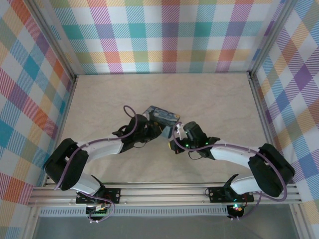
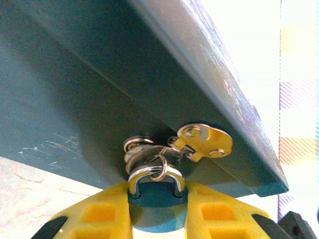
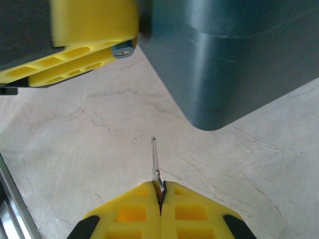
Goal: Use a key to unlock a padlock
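Padlock [image 2: 155, 203]: teal body clamped between left fingers [image 2: 99, 214], shackle just beyond fingertips, against tin [image 2: 75, 89] clasp. Key [image 3: 155, 159]: pinched between closed right fingers [image 3: 132, 214], blade projecting forward over tabletop [image 3: 75, 149].

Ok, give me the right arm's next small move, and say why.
Probably ease the right gripper forward and up-left in its wrist view, aiming the thin silvery key at the small teal padlock. The key's tip hangs in open air, apart from the padlock, which the left gripper clamps beside the dark blue tin.
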Controlling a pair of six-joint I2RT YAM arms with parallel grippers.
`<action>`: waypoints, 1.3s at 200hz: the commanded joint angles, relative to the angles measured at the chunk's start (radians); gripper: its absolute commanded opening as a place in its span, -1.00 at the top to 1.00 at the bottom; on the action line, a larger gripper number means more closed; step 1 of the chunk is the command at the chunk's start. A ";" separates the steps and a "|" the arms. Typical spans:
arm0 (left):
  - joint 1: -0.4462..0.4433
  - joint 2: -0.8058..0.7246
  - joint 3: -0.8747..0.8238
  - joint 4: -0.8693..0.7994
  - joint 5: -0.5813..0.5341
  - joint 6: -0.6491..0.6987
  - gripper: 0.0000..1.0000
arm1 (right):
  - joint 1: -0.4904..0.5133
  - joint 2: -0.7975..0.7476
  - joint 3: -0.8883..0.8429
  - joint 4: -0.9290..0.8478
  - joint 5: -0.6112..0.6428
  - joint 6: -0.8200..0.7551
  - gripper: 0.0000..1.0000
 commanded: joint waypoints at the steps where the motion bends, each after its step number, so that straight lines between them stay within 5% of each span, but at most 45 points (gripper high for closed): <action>1: -0.018 -0.030 0.032 -0.005 0.010 -0.043 0.98 | 0.012 0.023 0.030 0.051 -0.018 0.008 1.00; 260: -0.081 -0.002 0.049 -0.036 -0.030 -0.140 1.00 | 0.028 0.104 0.078 0.158 0.020 0.039 1.00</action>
